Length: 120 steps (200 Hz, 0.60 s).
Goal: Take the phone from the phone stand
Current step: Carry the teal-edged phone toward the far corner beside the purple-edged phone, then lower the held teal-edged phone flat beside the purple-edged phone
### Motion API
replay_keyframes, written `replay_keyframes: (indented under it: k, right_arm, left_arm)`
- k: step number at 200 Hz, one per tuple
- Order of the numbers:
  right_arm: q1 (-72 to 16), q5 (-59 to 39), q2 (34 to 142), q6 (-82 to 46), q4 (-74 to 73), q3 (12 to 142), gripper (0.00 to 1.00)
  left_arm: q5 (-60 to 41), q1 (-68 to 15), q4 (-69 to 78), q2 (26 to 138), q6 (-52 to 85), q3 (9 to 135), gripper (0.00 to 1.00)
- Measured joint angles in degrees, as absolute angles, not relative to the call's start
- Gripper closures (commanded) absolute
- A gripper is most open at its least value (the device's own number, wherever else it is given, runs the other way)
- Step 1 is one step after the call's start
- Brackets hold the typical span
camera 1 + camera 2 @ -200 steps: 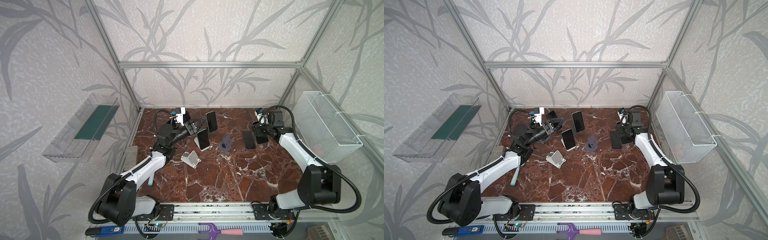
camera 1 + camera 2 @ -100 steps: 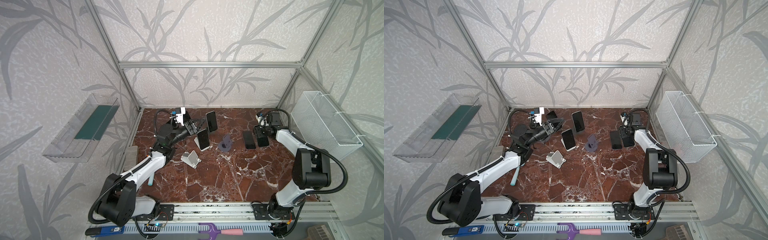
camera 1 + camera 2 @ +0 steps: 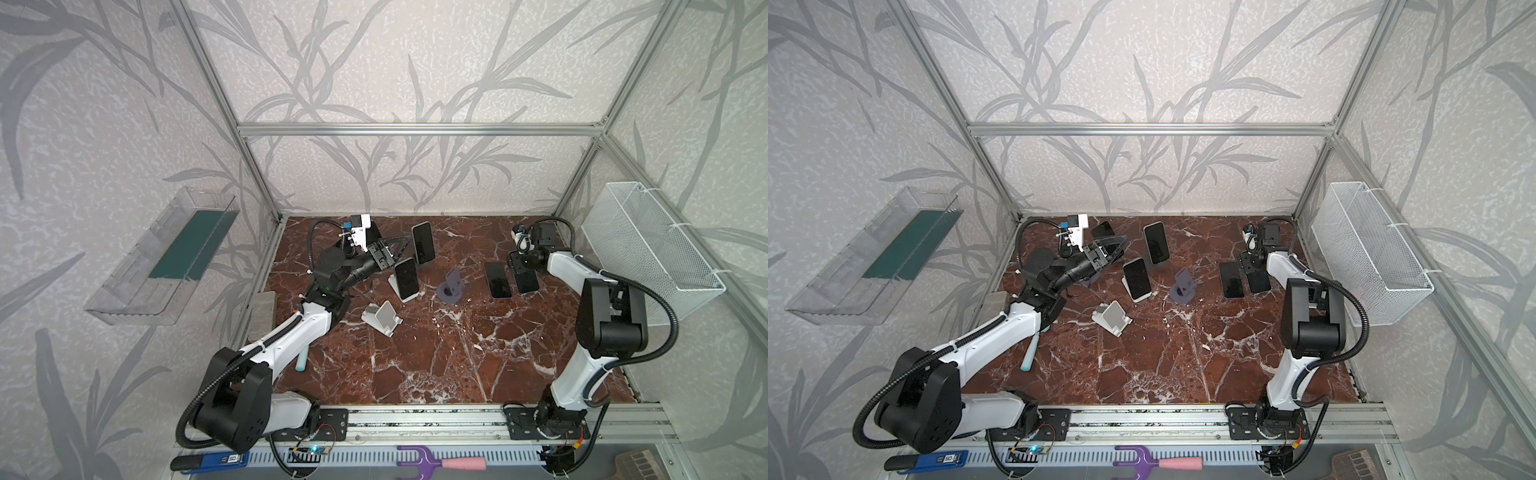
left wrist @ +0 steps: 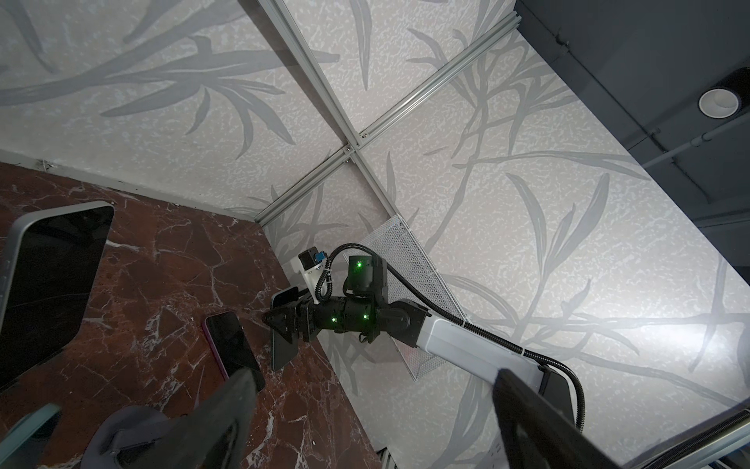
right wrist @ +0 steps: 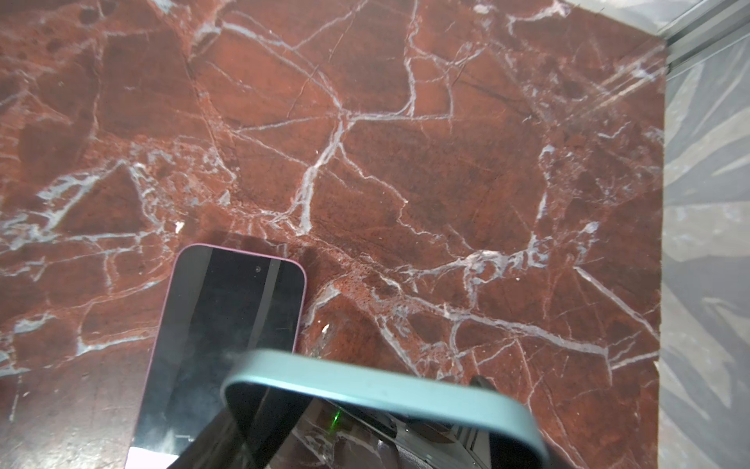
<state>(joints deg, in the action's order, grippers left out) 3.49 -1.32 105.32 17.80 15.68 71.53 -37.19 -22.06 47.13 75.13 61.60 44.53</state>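
Observation:
A dark phone (image 3: 406, 279) leans on a white phone stand (image 3: 392, 286) left of centre. A second phone (image 3: 423, 248) stands propped behind it. My left gripper (image 3: 397, 247) hangs open just left of both, with nothing between its fingers (image 4: 227, 406). My right gripper (image 3: 519, 266) is shut on a teal-cased phone (image 5: 385, 390), held tilted low over the table beside a pink-cased phone (image 5: 227, 325) that lies flat. The teal-cased phone (image 4: 284, 345) also shows in the left wrist view. A grey phone stand (image 3: 451, 286) stands empty at the centre.
Another empty white stand (image 3: 382, 318) sits in front of the left arm. A white wire basket (image 3: 648, 249) hangs on the right wall and a clear tray (image 3: 166, 257) on the left wall. A pale blue stick (image 3: 300, 361) lies by the left arm.
The right arm's elbow has folded up and swung slightly left, and its gripper with the teal-cased phone has stayed about where it was, beside the pink-cased phone. The left arm has not moved.

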Motion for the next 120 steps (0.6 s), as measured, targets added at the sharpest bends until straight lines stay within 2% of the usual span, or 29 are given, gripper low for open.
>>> replay_keyframes:
  k: [120]
  right_arm:
    - [6.09, -4.16, 111.42, 18.68, 23.38, 79.29, 0.27]
  left_arm:
    - [-37.43, -20.53, 47.46, 74.65, 62.81, 44.53, 0.08]
